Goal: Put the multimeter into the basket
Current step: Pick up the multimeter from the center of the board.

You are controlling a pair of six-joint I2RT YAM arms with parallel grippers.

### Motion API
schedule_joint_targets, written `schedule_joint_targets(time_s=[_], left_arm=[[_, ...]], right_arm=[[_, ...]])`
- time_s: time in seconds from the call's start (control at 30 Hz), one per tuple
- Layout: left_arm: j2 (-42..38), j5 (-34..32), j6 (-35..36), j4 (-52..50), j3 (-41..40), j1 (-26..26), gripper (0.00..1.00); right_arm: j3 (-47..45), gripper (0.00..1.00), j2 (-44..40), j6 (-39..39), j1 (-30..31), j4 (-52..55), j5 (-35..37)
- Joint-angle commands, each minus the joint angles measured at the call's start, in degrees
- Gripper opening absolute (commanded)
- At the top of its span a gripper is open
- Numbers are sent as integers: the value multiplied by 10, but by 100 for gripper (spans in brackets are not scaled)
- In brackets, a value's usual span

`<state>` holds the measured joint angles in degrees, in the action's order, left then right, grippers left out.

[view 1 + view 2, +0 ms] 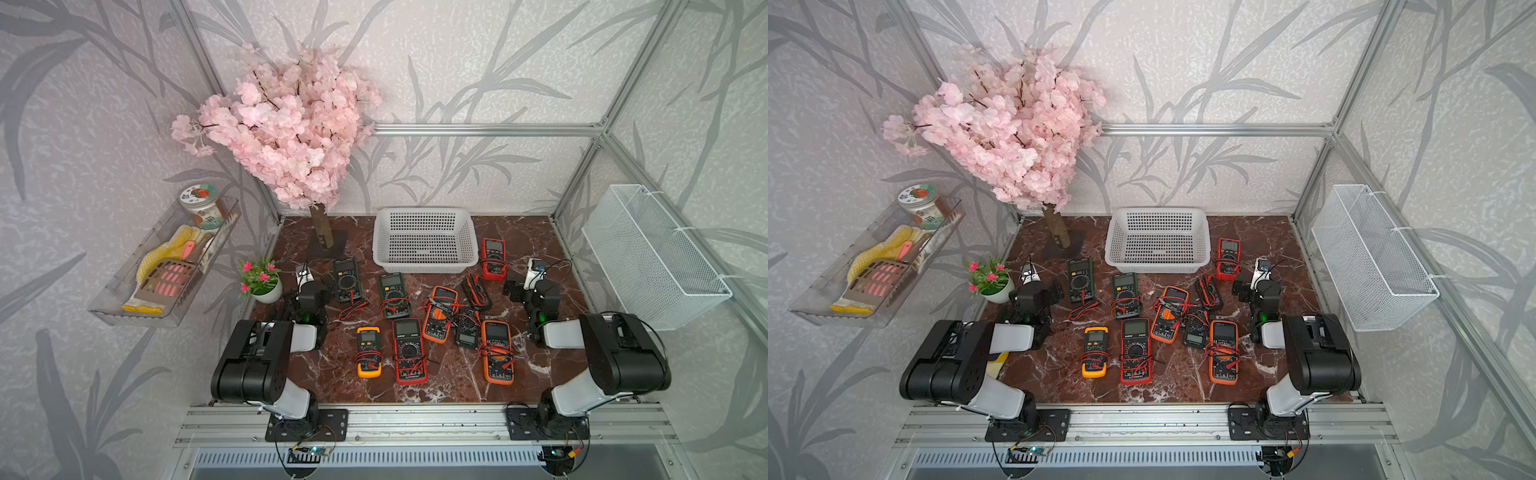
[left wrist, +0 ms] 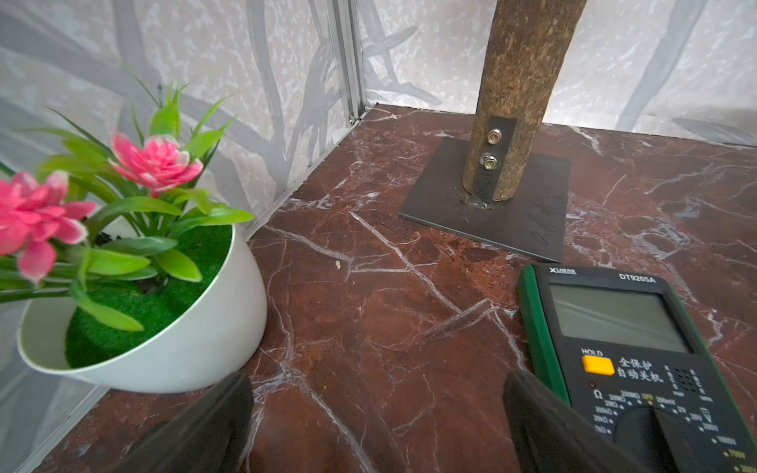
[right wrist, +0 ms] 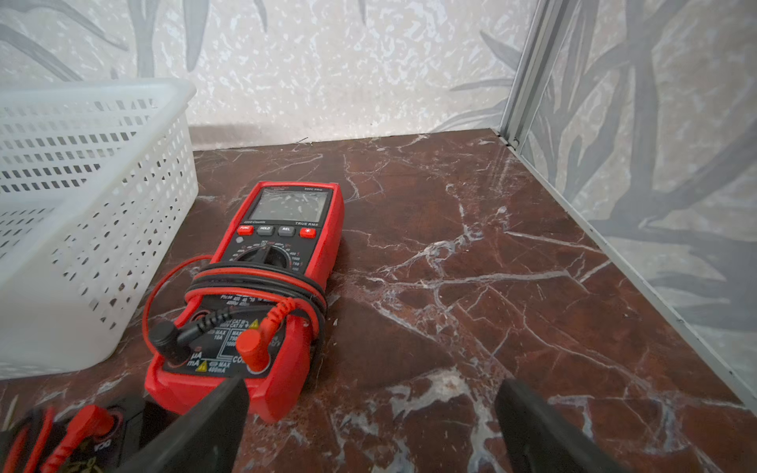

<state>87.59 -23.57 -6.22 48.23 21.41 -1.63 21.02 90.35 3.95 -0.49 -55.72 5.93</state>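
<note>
While left hand (image 2: 377, 393) and right hand (image 3: 370, 387) stand spread, red multimeter (image 3: 286, 209) lies flat, beside basket (image 3: 102, 229)

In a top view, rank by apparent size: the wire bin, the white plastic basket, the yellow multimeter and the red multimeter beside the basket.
1. wire bin, though mounted higher, nearer the camera.
2. basket.
3. yellow multimeter and red multimeter: too alike to rank.
</note>
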Motion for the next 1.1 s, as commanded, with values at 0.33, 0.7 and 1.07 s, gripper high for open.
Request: schedule_joint_targets(time_s=[0.33,0.7,1.07], left_arm=[[-3,4,-5,-1,13,3,100],[-28,32,0,-68,38,9,100],[-123,56,4,-328,147,-25,100]], right_arm=[[0,99,4,-6,1,-1,2],[-43,99,-44,18,1,-34,68],[8,99,-254,127,2,186,64]])
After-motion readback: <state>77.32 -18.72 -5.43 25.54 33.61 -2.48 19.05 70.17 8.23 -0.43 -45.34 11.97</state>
